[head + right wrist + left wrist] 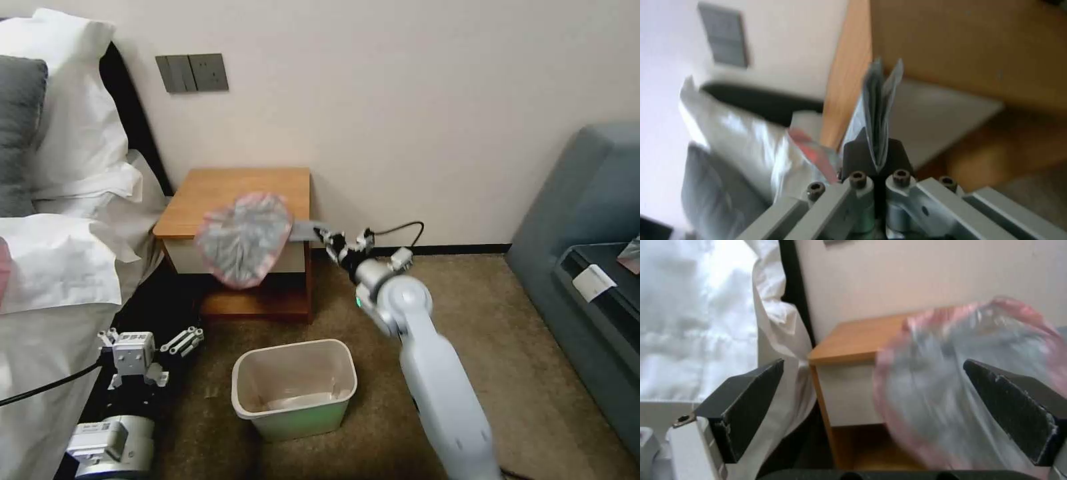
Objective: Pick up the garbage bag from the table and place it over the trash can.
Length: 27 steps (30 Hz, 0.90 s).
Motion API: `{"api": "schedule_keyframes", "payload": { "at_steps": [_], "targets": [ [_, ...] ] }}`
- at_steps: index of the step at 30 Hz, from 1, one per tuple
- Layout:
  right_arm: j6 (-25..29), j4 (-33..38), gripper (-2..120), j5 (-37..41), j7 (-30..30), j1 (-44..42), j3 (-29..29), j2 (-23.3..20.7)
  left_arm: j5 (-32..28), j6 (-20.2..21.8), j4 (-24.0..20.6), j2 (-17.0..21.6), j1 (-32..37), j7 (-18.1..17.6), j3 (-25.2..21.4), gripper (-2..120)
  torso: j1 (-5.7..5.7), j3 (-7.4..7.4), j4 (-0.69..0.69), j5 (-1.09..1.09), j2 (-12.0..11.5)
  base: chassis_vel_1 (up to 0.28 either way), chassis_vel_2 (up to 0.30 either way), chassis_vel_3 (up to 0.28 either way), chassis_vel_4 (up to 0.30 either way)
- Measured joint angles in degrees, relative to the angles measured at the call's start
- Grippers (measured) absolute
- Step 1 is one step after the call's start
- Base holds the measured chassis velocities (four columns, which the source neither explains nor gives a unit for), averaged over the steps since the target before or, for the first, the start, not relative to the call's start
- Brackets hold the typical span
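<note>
Nearest, the left gripper point(175, 345) waits spread wide beside the trash can point(294, 387), while farther off the right gripper point(325, 235) pinches the garbage bag point(245, 238), which hangs before the table point(233, 193).

- My right arm point(433, 373) has a smooth light grey shell with a rounded joint and a small green light on that joint.
- A black cable point(400, 230) makes a loop above its wrist.
- On my right gripper point(875, 151) I see dark pointed fingers point(856, 156), silver metal links and four hex screws.
- My left gripper point(175, 341) is white and grey, blocky, with ribbed pale fingers and a black cable.
- From its wrist camera, the pads point(744, 406) are black, flat and a little scratched at the edges.
</note>
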Motion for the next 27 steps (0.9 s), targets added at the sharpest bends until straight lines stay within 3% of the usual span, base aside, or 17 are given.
{"api": "schedule_keyframes", "payload": {
  "at_steps": [2,3,6,7,11,18,24,27],
  "targets": [
    [-0.65,6.53,0,0.58,4.16,-4.02,-1.51,-3.38,-0.01,-0.01,0.00,0.04,-0.21,-0.02,0.03,100,0.00,0.00,0.00,0.00,0.01,0.000,0.000,0.000,0.000],
    [-0.65,6.53,0,0.58,4.16,-4.02,-1.51,-3.38,-0.01,-0.01,0.00,0.04,-0.21,-0.02,0.03,100,0.00,0.00,0.00,0.00,0.01,0.000,0.000,0.000,0.000],
    [-3.01,14.42,0,2.73,13.18,-7.41,-3.67,-8.05,-0.13,-0.04,0.01,0.48,-0.53,-0.02,0.00,100,0.00,0.00,0.00,0.00,0.01,0.000,0.000,0.000,0.000],
    [-3.01,14.42,0,2.73,13.18,-7.41,-3.67,-8.05,-0.13,-0.04,0.01,0.48,-0.53,-0.02,0.00,100,0.00,0.00,0.00,0.00,0.01,0.000,0.000,0.000,0.000],
    [-3.87,19.98,0,4.20,22.71,-8.95,-6.19,-12.08,-0.60,-0.10,0.01,0.84,-1.06,-0.01,-0.60,100,0.00,0.00,0.01,0.00,0.01,0.000,0.000,0.000,0.000],
    [-4.81,24.97,0,1.97,25.16,-12.15,-9.09,-15.87,-0.81,-0.55,0.31,0.58,-1.40,-0.06,-0.51,100,0.00,0.00,0.01,-0.01,0.01,0.000,0.000,0.000,0.000],
    [-6.67,25.89,0,-0.41,26.70,-14.08,-11.17,-16.29,-0.84,-1.29,1.11,0.61,-1.90,-0.29,-0.39,100,0.00,0.01,0.00,-0.01,0.01,0.000,0.000,0.000,0.000],
    [-7.07,26.15,13,2.61,33.99,-12.87,-12.62,-15.57,-1.12,-1.81,1.55,0.79,-2.28,-0.58,-0.54,100,0.00,0.01,0.01,-0.01,0.01,0.000,0.000,0.000,0.000]
  ]
}}
